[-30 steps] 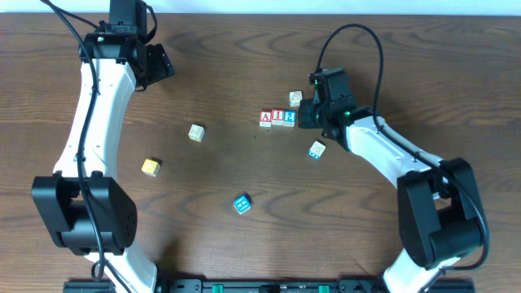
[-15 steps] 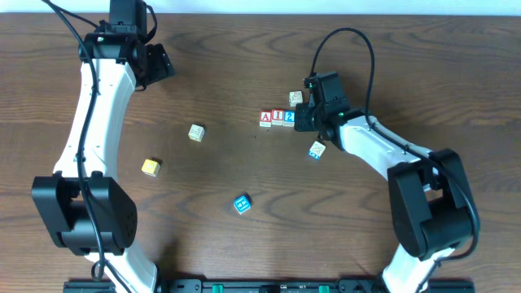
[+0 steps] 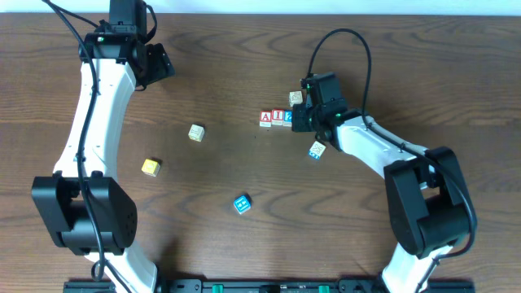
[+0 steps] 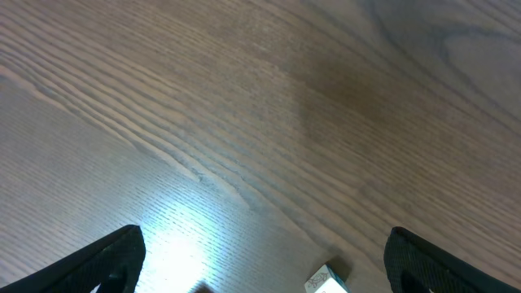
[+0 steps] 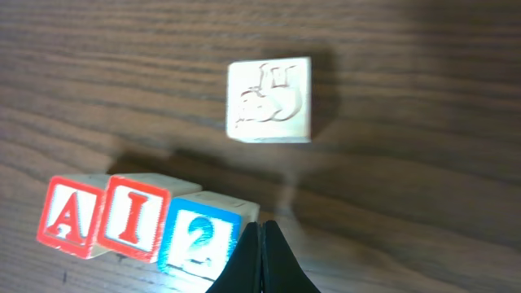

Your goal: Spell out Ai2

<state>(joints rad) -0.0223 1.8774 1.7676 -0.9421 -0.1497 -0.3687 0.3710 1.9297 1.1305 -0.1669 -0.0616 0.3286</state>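
A cube (image 5: 72, 217), I cube (image 5: 134, 218) and 2 cube (image 5: 199, 240) touched in line; the spelling looked finished. Right gripper (image 5: 260, 248), pressed together beside the 2 cube, was still moving left towards it.

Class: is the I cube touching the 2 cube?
Touching. The right wrist view shows the I cube and the 2 cube side against side, with no gap showing between them.

Probably a robotics lab bench, though little beyond the tabletop shows: a dark wood-grain table (image 3: 244, 73) carries a white-and-black left arm (image 3: 94, 106) and right arm (image 3: 378, 146), both rising from a black rail (image 3: 244, 286) along the frame's bottom edge
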